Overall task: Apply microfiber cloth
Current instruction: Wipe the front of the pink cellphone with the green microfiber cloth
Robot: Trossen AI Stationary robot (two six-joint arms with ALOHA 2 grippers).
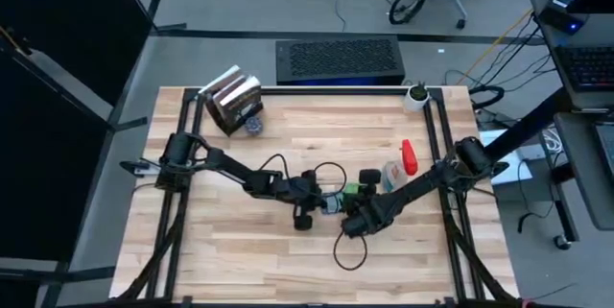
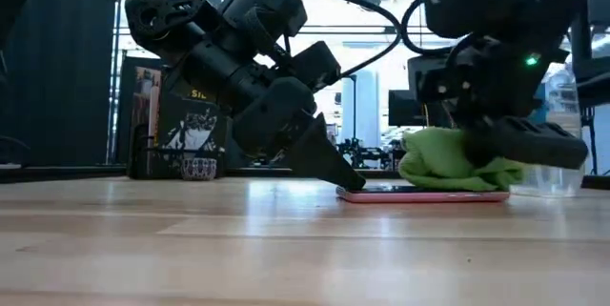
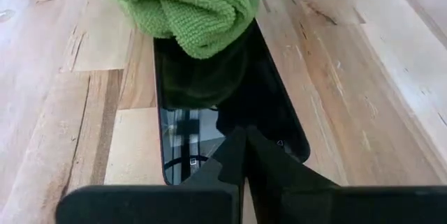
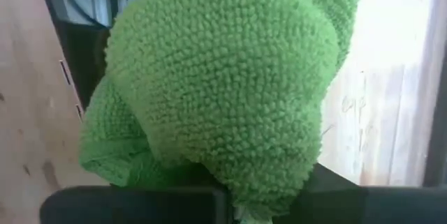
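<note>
A black phone [image 3: 209, 98] in a pinkish case lies flat on the wooden table [image 1: 240, 250]. The bright green microfiber cloth [image 2: 448, 161] sits bunched on the phone's far end. My left gripper [image 3: 244, 151] is shut, its tips down on the phone's near end, which the low view shows as the phone's left end. My right gripper [image 2: 519, 149] is shut on the cloth, which fills its wrist view [image 4: 223, 91]. Seen from above, both grippers meet at the table's middle, with the cloth [image 1: 351, 190] between them. My left gripper presses its shut fingertips [image 2: 348, 182] down on the phone's screen close to its near end [image 3: 241, 165], slanting down from the table's left. The phone lies flat on the table. My right gripper holds the bunched cloth [image 4: 230, 182] in several folds, coming from the table's right; the cloth hides the fingers. The cloth's underside rests on the phone [image 2: 448, 187].
A clear spray bottle [image 1: 396, 174] with a red trigger [image 1: 410, 157] stands just right of the cloth. A box of books [image 1: 233, 102] and a small cup [image 1: 254, 126] stand at the far left, a white cup [image 1: 415, 95] at the far right. A black cable [image 1: 347, 250] loops near the front.
</note>
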